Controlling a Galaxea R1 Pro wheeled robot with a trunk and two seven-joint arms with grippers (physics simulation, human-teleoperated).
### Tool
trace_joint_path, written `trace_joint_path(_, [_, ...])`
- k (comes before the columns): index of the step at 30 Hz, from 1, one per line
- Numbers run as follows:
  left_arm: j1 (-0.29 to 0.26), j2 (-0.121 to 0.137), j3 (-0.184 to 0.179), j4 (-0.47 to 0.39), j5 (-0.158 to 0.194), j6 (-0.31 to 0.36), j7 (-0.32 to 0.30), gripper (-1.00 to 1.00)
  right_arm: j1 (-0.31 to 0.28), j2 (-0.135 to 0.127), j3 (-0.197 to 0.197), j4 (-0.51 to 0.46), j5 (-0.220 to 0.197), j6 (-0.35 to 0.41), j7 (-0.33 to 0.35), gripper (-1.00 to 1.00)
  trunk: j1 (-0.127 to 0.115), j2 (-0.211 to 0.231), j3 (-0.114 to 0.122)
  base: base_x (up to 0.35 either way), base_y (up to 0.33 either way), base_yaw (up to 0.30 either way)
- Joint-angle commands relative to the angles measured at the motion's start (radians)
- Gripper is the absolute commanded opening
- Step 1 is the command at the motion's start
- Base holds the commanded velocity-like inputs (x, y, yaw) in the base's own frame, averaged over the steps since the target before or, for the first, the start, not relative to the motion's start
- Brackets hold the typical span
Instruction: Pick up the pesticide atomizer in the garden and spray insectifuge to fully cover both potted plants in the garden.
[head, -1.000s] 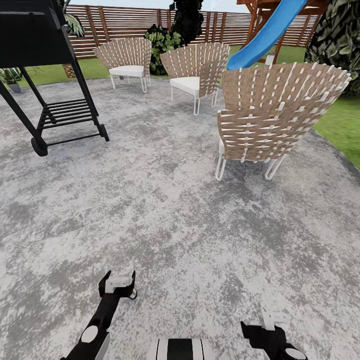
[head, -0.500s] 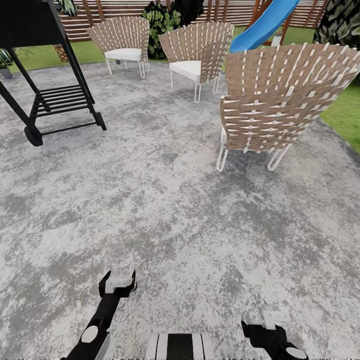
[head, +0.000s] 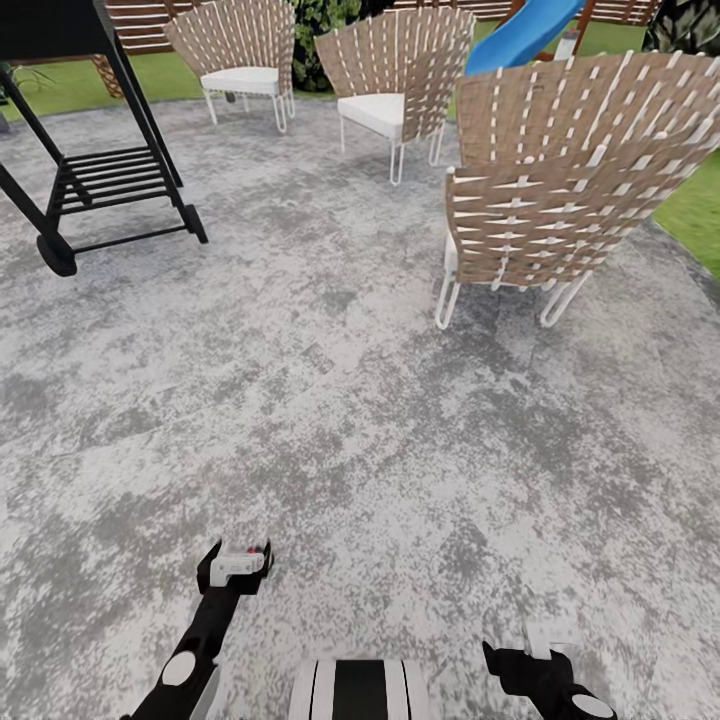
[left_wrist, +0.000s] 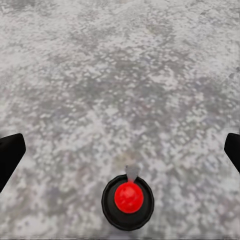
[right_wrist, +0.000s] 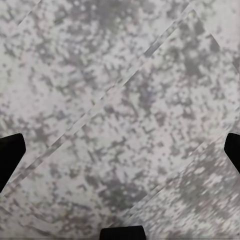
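1. While the robot is crossing the mottled grey paving (head: 330, 400), the atomizer is appearing below the left gripper.
2. The left gripper (head: 236, 566) is hanging low over the paving, fingers (left_wrist: 9, 155) spread wide and empty.
3. The right gripper (head: 545, 650) is likewise hanging wide apart with nothing between its fingers (right_wrist: 10, 152).
4. Three woven chairs are standing ahead, the nearest (head: 560, 180) at right, with a black grill stand (head: 90, 150) at left.
5. Judging from the task, the atomizer is likely light, hard plastic and somewhat slippery; gripping its body below the nozzle head, leaving the trigger free, is looking wisest.
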Motion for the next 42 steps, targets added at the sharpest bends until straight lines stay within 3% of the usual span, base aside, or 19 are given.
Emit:
trace_joint_path(1, [0.0, 0.0, 0.0, 0.001, -0.001, -0.003, 0.001, 1.0, 0.0, 0.0, 0.0, -0.002, -0.001, 0.005, 0.001, 1.0, 0.0, -0.001, -0.006, 0.0, 0.0, 0.0])
trace_joint_path(9, [0.0, 0.0, 0.0, 0.001, -0.001, -0.003, 0.001, 1.0, 0.0, 0.0, 0.0, -0.002, -0.001, 0.005, 0.0, 1.0, 0.004, -0.002, -0.048, 0.0, 0.0, 0.0])
trace_joint_path(16, [0.0, 0.0, 0.0, 0.001, -0.001, -0.003, 0.001, 1.0, 0.0, 0.0, 0.0, -0.002, -0.001, 0.004, 0.001, 1.0, 0.005, -0.003, -0.064, 0.0, 0.0, 0.0])
trace_joint_path(31, [0.0, 0.0, 0.0, 0.001, -0.001, -0.003, 0.001, 1.0, 0.0, 0.0, 0.0, -0.002, -0.001, 0.005, 0.0, 1.0, 0.012, -0.007, -0.141, 0.0, 0.0, 0.0])
trace_joint_path(35, [0.0, 0.0, 0.0, 0.001, -0.001, -0.003, 0.001, 1.0, 0.0, 0.0, -0.001, -0.002, -0.001, 0.005, 0.0, 1.0, 0.012, -0.007, -0.142, 0.0, 0.0, 0.0])
trace_joint_path(42, [0.0, 0.0, 0.0, 0.001, -0.001, -0.003, 0.001, 1.0, 0.0, 0.0, -0.002, -0.002, -0.001, 0.005, 0.0, 1.0, 0.015, -0.008, -0.176, 0.0, 0.0, 0.0])
